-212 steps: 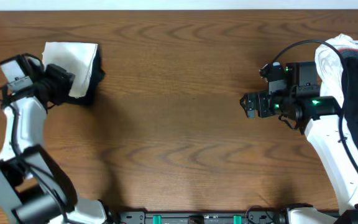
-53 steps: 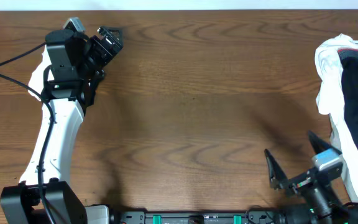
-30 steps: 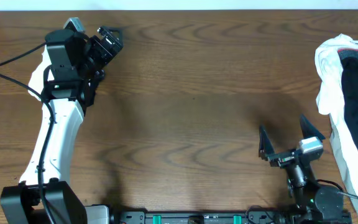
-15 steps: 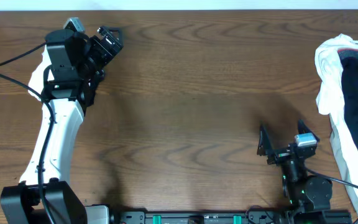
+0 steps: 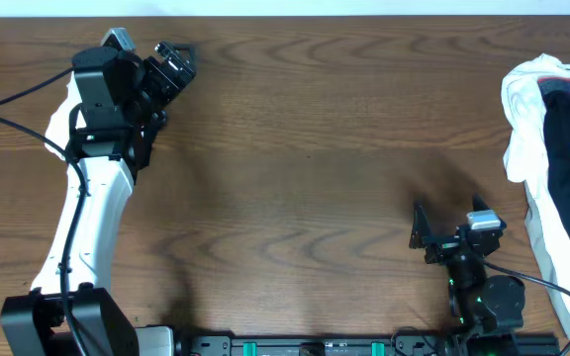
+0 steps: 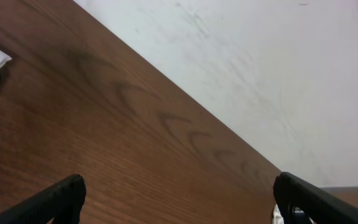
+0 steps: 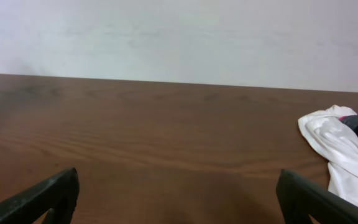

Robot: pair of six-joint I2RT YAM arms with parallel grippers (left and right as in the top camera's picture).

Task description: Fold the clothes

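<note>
Well apart — clothes lie right of right gripper.

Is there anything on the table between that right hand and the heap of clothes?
Nothing: only bare table lies between the right hand and the clothes; the overhead and right wrist views both show it.

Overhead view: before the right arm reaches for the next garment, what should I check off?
1. Right gripper open and empty: ok.
2. Left gripper open and empty: ok.
3. Table centre bare for spreading: ok.
4. Pile at the right edge, unfolded: ok.
5. White cloth by the left arm neatly folded: cannot tell, mostly hidden.
</note>
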